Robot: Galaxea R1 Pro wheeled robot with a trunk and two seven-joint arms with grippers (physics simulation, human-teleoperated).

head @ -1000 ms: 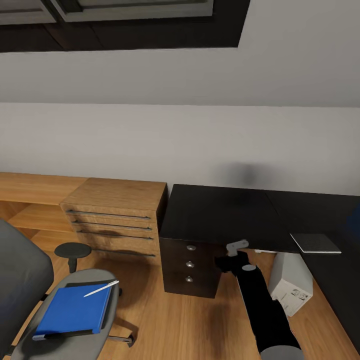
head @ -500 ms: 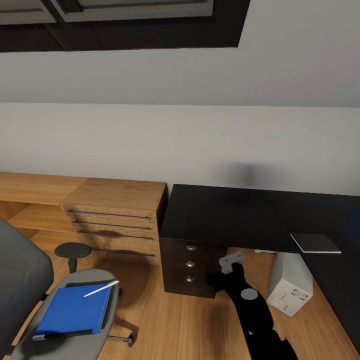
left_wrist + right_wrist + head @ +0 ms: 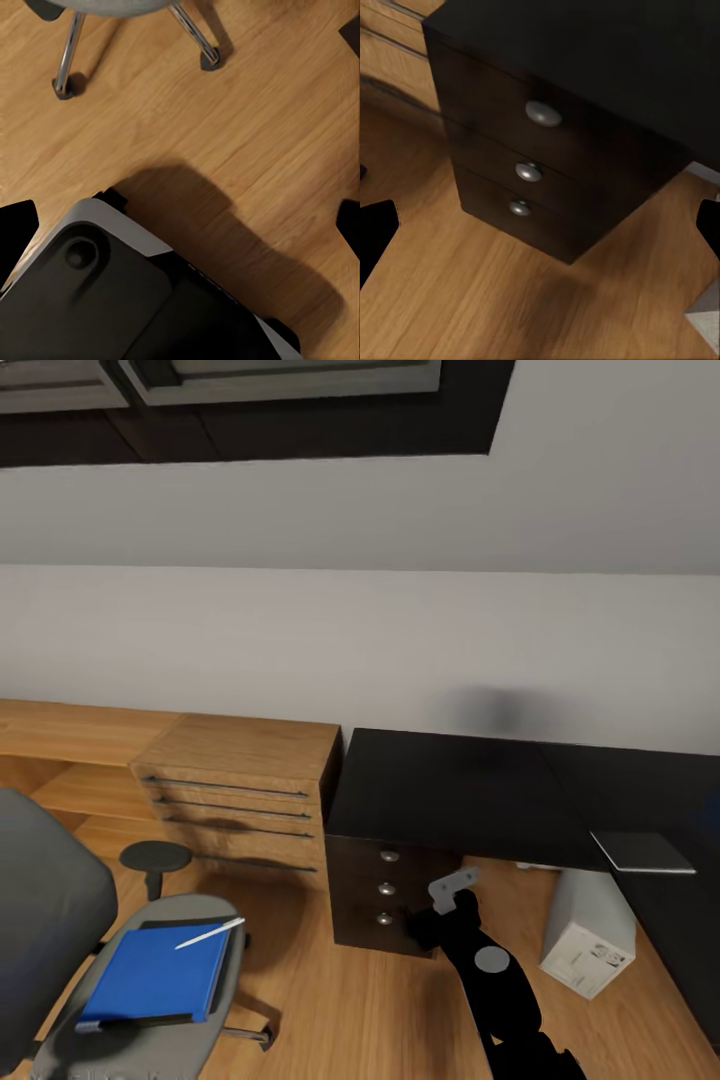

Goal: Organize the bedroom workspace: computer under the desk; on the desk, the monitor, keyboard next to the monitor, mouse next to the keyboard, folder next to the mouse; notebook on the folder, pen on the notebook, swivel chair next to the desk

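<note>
Bright blue folder [image 3: 155, 975] lies flat on the grey swivel chair [image 3: 60, 920] — thin white pen [image 3: 208, 933] atop; whether either tool is apart is unclear.

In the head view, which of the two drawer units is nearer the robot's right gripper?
The black drawer unit under the desk, with round silver knobs; the right gripper hangs beside it. The wooden drawer unit has long bar handles.

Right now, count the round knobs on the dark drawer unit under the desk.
3, in a vertical column down the front of the drawer unit: top knob, middle knob, bottom knob. Its other sides are hidden, so more could exist there.
</note>
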